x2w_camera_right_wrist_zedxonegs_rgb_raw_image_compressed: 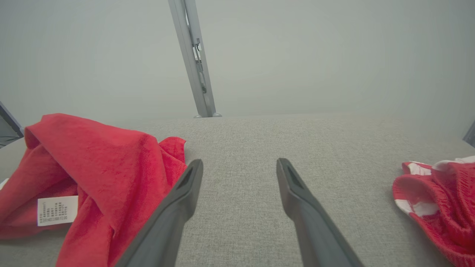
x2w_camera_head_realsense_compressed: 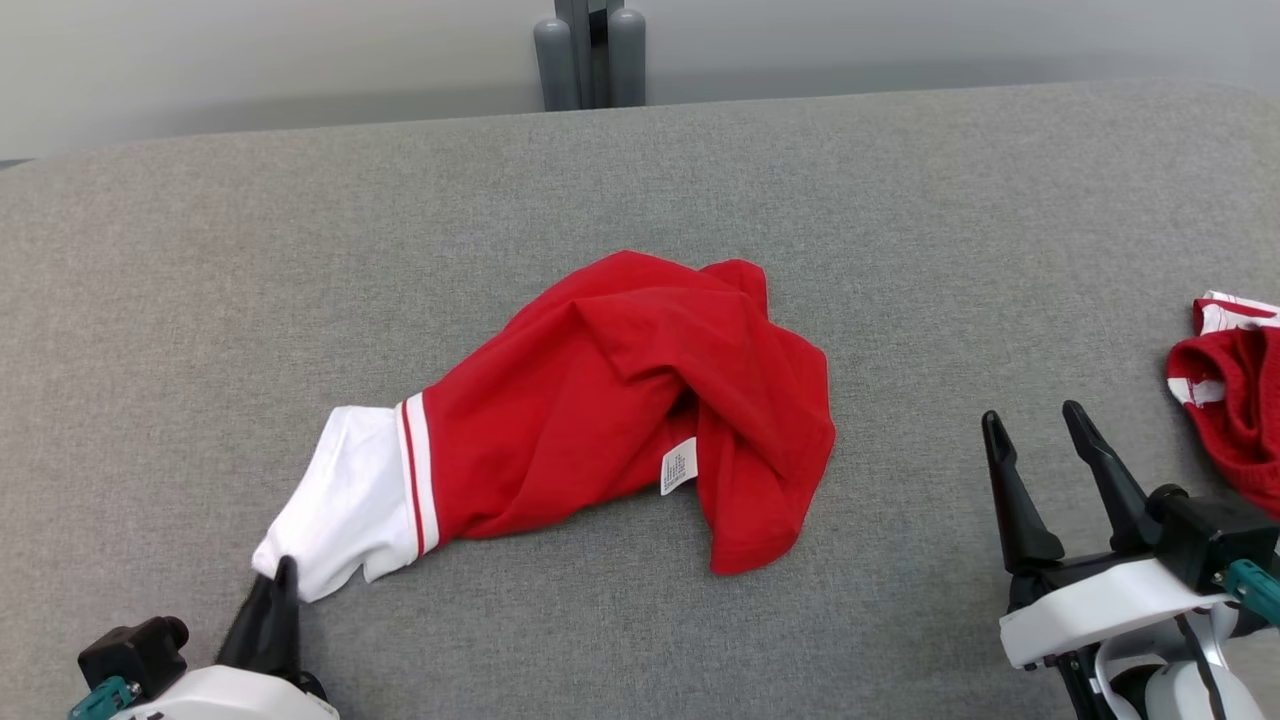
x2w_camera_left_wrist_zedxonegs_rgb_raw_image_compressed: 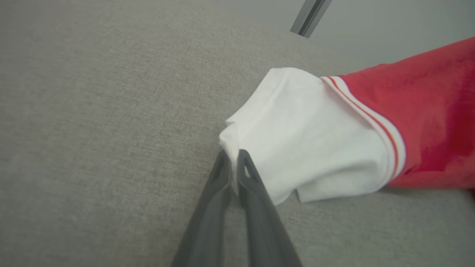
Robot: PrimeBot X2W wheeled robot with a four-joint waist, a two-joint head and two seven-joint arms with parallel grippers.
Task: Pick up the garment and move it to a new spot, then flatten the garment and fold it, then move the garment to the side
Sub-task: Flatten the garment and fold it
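Here, the red garment lay crumpled near the middle of the grey cloth-covered table, its body bunched in loose folds and its care label turned outward on the near side. Its white sleeve, edged with a thin red stripe, stretched toward the robot's left. The left gripper was clenched on the very edge of that sleeve, a sliver of white cloth pinched between the two dark fingers, low against the table. The right gripper hovered to the right of the garment and apart from it, fingers spread wide with nothing between them. A second red-and-white garment sat heaped at the table's right edge, just beyond the right gripper. A metal post rose behind the far edge.
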